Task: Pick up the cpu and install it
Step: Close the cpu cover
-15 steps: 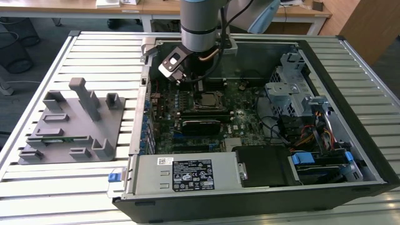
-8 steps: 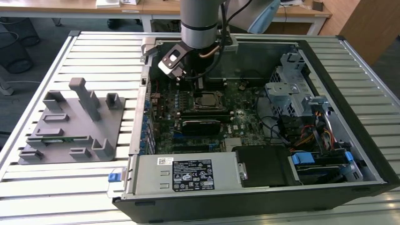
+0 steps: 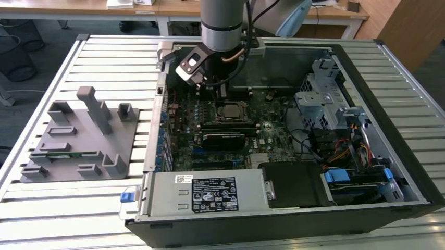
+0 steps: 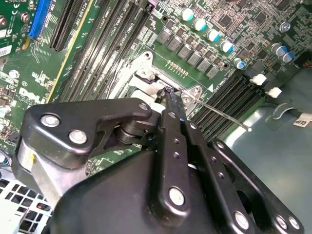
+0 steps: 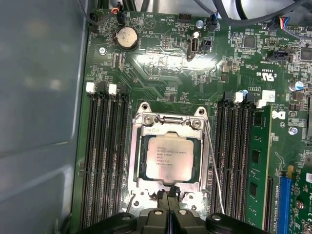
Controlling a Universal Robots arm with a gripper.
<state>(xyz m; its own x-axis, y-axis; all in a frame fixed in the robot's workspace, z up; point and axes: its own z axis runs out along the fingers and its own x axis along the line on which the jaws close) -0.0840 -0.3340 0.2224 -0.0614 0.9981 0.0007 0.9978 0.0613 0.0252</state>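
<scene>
1. Finds gripper (image 5: 170, 197) nearest, fingertips pressed together on nothing, at the near edge of the socket frame (image 5: 135, 158).
2. Finds cpu (image 5: 167, 157) lying flat inside that frame, centred, with lever (image 5: 214, 165) alongside.
3. Notes memory slots (image 5: 105, 146) flanking the frame and a coin cell (image 5: 126, 37) towards the motherboard's (image 5: 161, 83) far edge.

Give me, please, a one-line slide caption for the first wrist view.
The cpu sits inside the socket frame on the green motherboard, with the gripper, jaws closed, at the frame's edge.
</scene>
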